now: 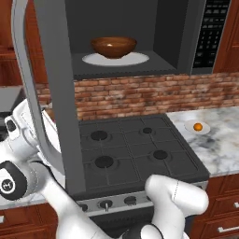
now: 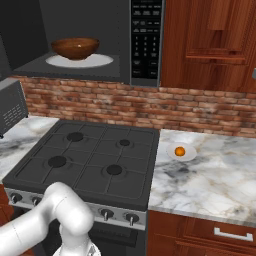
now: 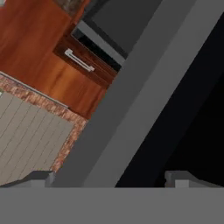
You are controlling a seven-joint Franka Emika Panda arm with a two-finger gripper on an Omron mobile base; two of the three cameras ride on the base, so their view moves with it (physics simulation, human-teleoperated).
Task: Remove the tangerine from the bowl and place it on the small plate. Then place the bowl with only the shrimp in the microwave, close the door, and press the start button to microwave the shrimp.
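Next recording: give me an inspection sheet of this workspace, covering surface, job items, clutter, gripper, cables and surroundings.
Surface: grey-veined marble counter beside a black four-burner stove.
Job's things: glossy dark-brown bowl on the white turntable inside the dark over-the-range microwave; its contents hidden. Bright-orange tangerine on the small white plate. Grey-framed door stands open.
Clutter: nothing seen.
Gripper: gripper open, close against the door.
Cables: nothing seen.
Surroundings: red brick backsplash, reddish wooden cabinets.

We see a glossy brown bowl (image 1: 113,46) on white, a bright-orange tangerine (image 1: 198,126), and red-brown mottled brick (image 1: 154,95).
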